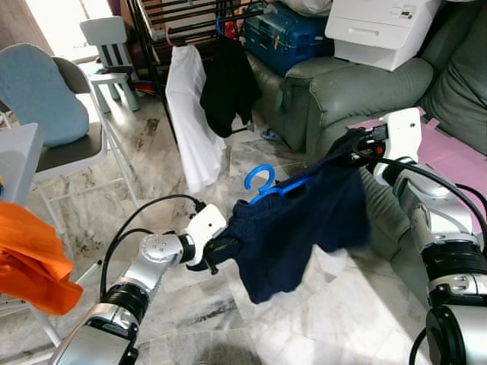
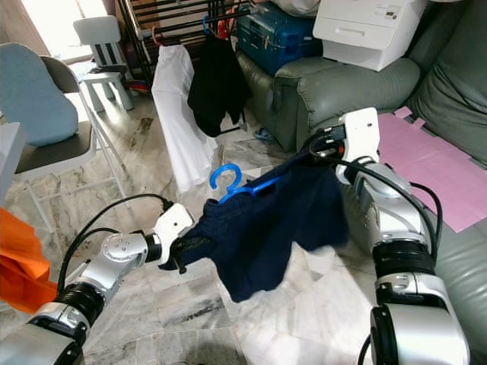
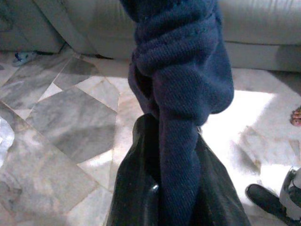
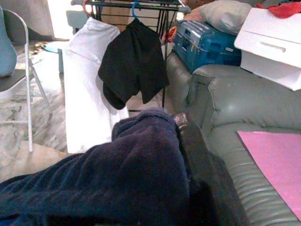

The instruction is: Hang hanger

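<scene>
1. Left eye view: blue hanger (image 1: pixel 268 182) sits inside a navy garment (image 1: pixel 304 228), hook poking up free at the collar, hanger tilted, higher toward the robot's right. Whole thing is held in the air over the marble floor (image 1: pixel 152 152), between both arms, well apart from the rack.
2. Left gripper (image 1: pixel 215 253) holds the low end of the garment. Left wrist view shows navy cloth bunched between the black fingers (image 3: pixel 136 197), so the jaws are clamped on fabric.
3. Right gripper (image 1: pixel 358 148) holds the high end, near the sofa (image 1: pixel 342 91). Right wrist view has cloth draped over the finger (image 4: pixel 197 155); jaws read as closed on the garment, though fabric hides the contact.
4. Clothes rack (image 1: pixel 190 23) stands ahead and to the robot's left, already carrying a white garment (image 1: pixel 190 114) and a black garment (image 1: pixel 228 84) on their own hangers.
5. Step, my read: carry/approach phase. Garment is on the hanger, hook not yet on the bar.
6. Next move calls for: close the gap to the rack, raise the hanger above bar height, level it, turn the hook opening toward the bar, lower on.
7. Risk: both grips are on cloth, not the hanger itself, so hook control is loose. Folding chair (image 1: pixel 68 152) on the left narrows the path.
</scene>
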`<state>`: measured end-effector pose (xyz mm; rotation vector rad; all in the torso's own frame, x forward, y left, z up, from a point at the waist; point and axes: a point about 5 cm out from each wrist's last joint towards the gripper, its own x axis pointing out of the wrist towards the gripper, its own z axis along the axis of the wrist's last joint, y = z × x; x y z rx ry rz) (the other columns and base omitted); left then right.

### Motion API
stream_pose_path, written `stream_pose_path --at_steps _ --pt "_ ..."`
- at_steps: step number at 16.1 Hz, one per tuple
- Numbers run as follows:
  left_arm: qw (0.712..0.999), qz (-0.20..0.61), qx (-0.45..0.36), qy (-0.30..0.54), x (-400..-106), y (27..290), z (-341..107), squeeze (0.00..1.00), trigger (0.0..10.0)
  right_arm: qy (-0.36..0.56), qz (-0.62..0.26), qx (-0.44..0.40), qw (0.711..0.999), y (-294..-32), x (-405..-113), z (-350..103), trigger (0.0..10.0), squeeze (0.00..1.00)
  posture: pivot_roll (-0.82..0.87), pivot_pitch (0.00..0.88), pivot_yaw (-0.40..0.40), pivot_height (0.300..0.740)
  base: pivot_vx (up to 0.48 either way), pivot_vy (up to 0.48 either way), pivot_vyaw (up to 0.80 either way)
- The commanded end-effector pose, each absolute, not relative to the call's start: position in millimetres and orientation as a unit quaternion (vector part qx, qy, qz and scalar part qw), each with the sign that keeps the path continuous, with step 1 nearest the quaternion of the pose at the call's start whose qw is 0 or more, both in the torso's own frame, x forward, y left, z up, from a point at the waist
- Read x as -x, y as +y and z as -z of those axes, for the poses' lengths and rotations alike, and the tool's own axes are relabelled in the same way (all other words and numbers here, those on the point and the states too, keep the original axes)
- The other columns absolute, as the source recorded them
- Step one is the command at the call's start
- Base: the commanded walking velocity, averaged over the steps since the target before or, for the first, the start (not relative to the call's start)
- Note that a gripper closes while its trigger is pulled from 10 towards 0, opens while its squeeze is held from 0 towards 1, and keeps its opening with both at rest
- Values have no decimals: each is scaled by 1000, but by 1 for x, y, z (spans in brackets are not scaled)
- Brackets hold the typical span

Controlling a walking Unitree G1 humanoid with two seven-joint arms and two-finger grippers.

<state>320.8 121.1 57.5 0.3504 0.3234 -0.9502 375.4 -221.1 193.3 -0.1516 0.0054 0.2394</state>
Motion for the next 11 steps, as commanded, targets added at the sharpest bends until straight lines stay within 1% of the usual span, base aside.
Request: stream_pose_path --at_steps 1,11 --pt "864 443 -172 166 -321 129 -56 0 0 -27 -114 82 990 -223 -376 -207 0 0 -264 0 96 740 0 0 0" --pt "864 443 -172 166 -321 129 -56 0 0 -27 -114 82 990 -223 -376 -207 0 0 -264 0 96 740 0 0 0"
